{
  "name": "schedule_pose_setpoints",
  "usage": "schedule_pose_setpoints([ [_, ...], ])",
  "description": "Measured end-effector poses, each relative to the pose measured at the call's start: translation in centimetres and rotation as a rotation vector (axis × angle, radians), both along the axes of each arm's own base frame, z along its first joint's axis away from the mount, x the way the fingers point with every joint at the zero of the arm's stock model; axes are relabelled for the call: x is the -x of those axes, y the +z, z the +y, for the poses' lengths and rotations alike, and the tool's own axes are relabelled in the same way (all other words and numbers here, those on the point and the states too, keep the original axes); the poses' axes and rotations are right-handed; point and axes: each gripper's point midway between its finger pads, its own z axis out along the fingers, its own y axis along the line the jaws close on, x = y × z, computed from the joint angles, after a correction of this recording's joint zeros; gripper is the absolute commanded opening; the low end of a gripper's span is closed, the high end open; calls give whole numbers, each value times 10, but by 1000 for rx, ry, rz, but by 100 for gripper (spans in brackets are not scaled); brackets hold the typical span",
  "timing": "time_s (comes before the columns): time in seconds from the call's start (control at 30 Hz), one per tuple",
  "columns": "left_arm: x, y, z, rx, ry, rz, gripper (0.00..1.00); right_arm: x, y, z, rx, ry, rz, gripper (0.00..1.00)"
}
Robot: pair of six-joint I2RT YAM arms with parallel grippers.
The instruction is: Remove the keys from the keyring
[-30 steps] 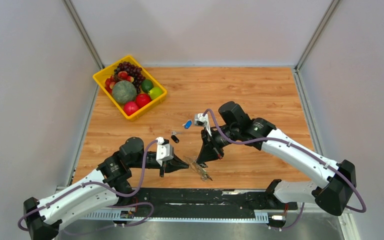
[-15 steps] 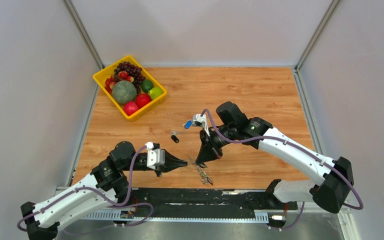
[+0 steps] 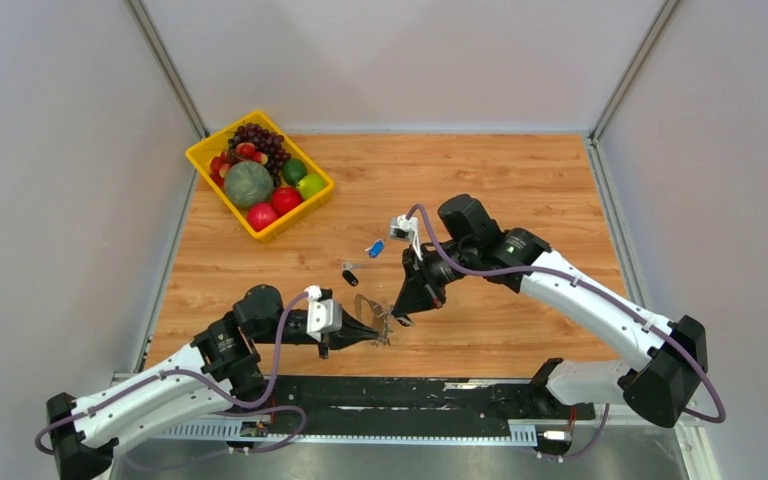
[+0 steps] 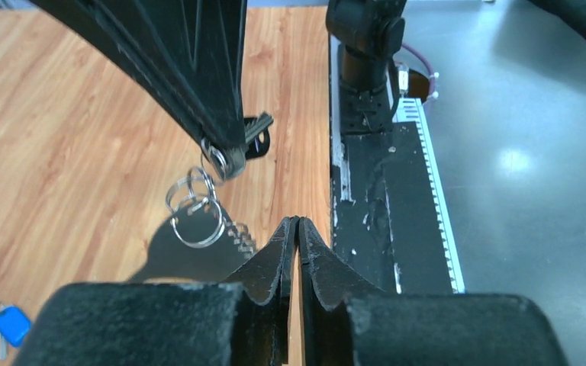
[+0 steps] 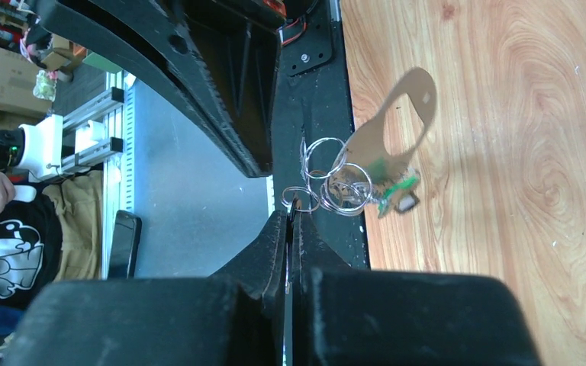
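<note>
My right gripper (image 3: 400, 318) is shut on the keyring (image 5: 347, 187), pinching a small wire loop at its tips (image 5: 291, 210). The linked rings (image 4: 197, 210) hang above the table's near edge. Keys (image 5: 397, 191) with green and dark tags dangle from them, beside a flat brownish tag (image 5: 370, 141). A toothed key edge (image 4: 238, 232) shows beside my left finger. My left gripper (image 4: 297, 221) is shut, its tip (image 3: 387, 338) close against the bunch from the left; I see nothing between its jaws. A blue-headed key (image 3: 374, 248) and a black-headed key (image 3: 350, 277) lie loose on the table.
A yellow basket (image 3: 200, 160) of fruit stands at the back left. The black base rail (image 3: 410, 395) runs along the near edge just below the hanging bunch. The wooden table (image 3: 520, 190) is walled on three sides.
The bunch already hung from my right gripper and still hangs there. My left gripper pulled back left, then came forward to the bunch again.
</note>
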Motion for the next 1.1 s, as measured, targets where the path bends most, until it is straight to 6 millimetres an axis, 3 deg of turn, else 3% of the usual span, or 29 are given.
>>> schedule_pose_setpoints([
  [0.13,-3,-14,0,-30,23,36,18,-1,1,-1,4,-16,18,0],
  [0.27,-7,-18,-3,-43,54,64,36,0,2,-1,2,-15,32,0],
  [0.33,-13,-21,-5,-47,86,83,38,1,3,-1,-2,-11,39,0],
  [0.63,-27,-31,-15,-2,157,101,46,7,11,-2,-28,7,47,0],
  [0.87,-31,-9,-17,87,167,50,40,10,15,-3,-42,17,48,0],
  [1.1,-22,8,-20,172,107,6,39,13,16,-4,-48,28,55,0],
])
